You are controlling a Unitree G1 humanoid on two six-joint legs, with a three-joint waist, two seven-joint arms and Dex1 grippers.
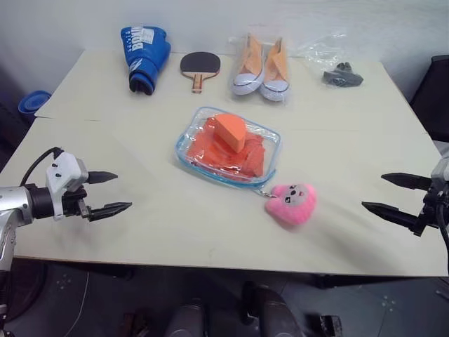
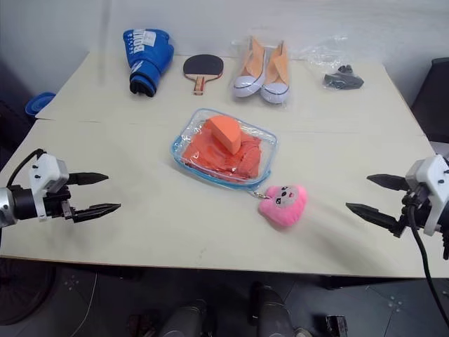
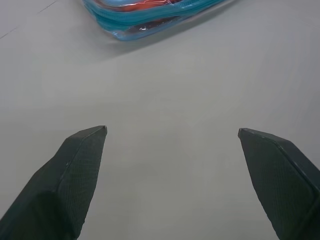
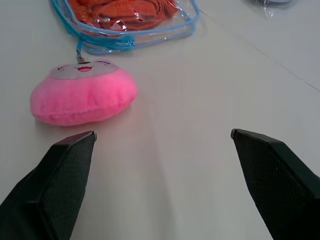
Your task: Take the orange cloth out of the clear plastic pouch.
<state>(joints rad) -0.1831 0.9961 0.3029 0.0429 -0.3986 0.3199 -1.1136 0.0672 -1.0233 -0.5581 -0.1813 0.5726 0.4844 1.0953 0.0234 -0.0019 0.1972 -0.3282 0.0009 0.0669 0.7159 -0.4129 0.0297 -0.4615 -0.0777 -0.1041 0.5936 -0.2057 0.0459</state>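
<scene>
The clear plastic pouch, edged in light blue, lies flat at the middle of the table. Inside it sits the wrinkled orange cloth. An orange foam wedge rests on top of the pouch. A pink plush charm on a short chain lies at the pouch's near right corner. My left gripper hovers open over the table's left side, pointing toward the pouch. My right gripper is open at the right, well apart from the plush charm. Both grippers hold nothing.
Along the far edge lie a blue boxing glove, a table tennis paddle, bagged orange sneakers and a thin clear bag with dark items. Bare tabletop lies between my left gripper and the pouch.
</scene>
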